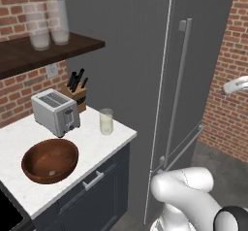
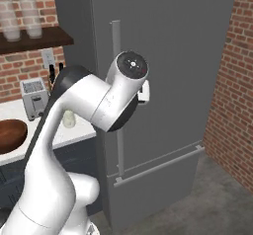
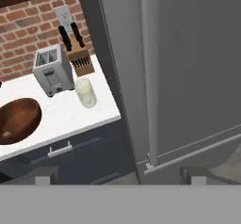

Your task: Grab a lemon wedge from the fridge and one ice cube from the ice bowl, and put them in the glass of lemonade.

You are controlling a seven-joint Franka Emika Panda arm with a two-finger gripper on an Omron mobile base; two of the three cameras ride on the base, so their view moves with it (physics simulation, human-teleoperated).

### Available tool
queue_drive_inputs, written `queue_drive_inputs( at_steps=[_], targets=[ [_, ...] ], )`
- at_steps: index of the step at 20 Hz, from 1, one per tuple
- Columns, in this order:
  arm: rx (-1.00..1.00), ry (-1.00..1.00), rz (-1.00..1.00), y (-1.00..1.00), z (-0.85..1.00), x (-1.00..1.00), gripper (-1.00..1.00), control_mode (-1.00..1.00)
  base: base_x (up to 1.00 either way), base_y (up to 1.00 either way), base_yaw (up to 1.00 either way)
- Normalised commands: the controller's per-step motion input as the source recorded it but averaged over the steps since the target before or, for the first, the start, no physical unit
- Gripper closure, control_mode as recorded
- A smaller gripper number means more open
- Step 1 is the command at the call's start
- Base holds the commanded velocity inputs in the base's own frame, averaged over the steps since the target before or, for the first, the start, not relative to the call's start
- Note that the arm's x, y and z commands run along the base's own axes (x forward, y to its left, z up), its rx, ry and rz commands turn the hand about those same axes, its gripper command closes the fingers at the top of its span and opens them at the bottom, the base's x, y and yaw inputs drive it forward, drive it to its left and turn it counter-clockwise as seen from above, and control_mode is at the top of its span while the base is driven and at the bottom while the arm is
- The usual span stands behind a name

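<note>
The fridge (image 1: 193, 79) is closed, its long handle (image 2: 116, 105) upright. The hand (image 3: 117, 173) hangs in front of it, fingers apart and gripping nothing. On the counter (image 1: 92, 138), the glass (image 1: 106, 121) stands beside the toaster (image 1: 55, 111), with the bowl (image 1: 50, 160) nearer. Both base views show jars (image 1: 47, 23) on the shelf (image 1: 58, 48).

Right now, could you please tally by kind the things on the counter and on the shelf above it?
Toaster: 1
Knife block: 1
Glass of lemonade: 1
Ice bowl: 1
Frosted jars: 2
Total: 6
</note>
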Motion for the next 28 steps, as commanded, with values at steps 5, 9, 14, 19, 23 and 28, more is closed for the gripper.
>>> queue_drive_inputs(
  at_steps=[5, 9, 14, 19, 23, 28],
  targets=[
    [-0.04, 0.08, 0.01, 0.03, -0.01, 0.96, -1.0, -1.0, 0.0, 0.0, 0.0],
    [0.0, 0.08, 0.0, 0.07, -0.58, 0.83, -1.0, -1.0, 0.0, 0.0, 0.0],
    [0.0, -0.01, 0.0, 0.03, -0.66, 0.69, -1.0, -1.0, 0.0, 0.0, 0.0],
    [0.0, -0.05, 0.0, 0.07, -0.1, 0.57, -1.0, -1.0, 0.0, 0.0, 0.0],
    [0.0, -0.03, 0.0, 0.2, 0.0, 0.42, -1.0, -1.0, 0.0, 0.0, 0.0],
    [0.0, 0.0, 0.0, 0.2, -0.05, 0.37, -1.0, -1.0, 0.0, 0.0, 0.0]
  ],
)
